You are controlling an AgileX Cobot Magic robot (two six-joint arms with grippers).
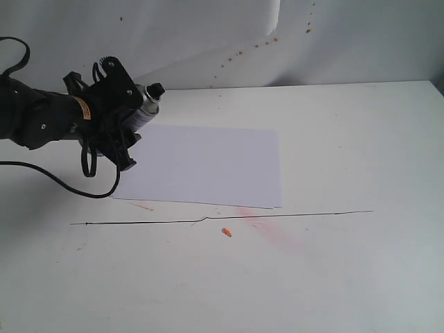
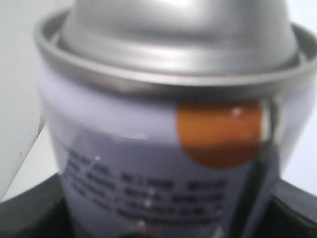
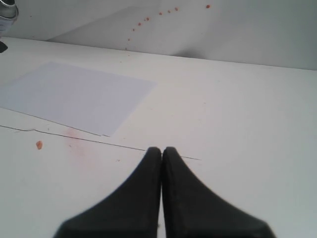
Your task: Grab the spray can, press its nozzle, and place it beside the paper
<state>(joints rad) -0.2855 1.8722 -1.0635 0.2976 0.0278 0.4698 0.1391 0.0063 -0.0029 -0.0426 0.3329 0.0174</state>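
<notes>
Left gripper (image 1: 128, 119) clamped on tilted spray can (image 1: 144, 105) (black nozzle (image 1: 156, 90) uppermost) near corner of paper (image 1: 208, 163). Right gripper (image 3: 162, 151) jaws together.

Left arm (image 1: 35, 119) black, yellow label (image 1: 84, 109), black cable (image 1: 69, 186) loops; right end effector (image 3: 162, 150) black, tapered.

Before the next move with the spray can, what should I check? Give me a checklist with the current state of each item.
1. Spray can held in left gripper: ok.
2. Nozzle uncovered: ok, nothing touches it.
3. Right gripper at the nozzle: not ok; it is shut, over bare table, away from the can.
4. Can upright: not ok, tilted.
5. Paper lying flat: ok.
6. Grip firmness: cannot tell.
</notes>
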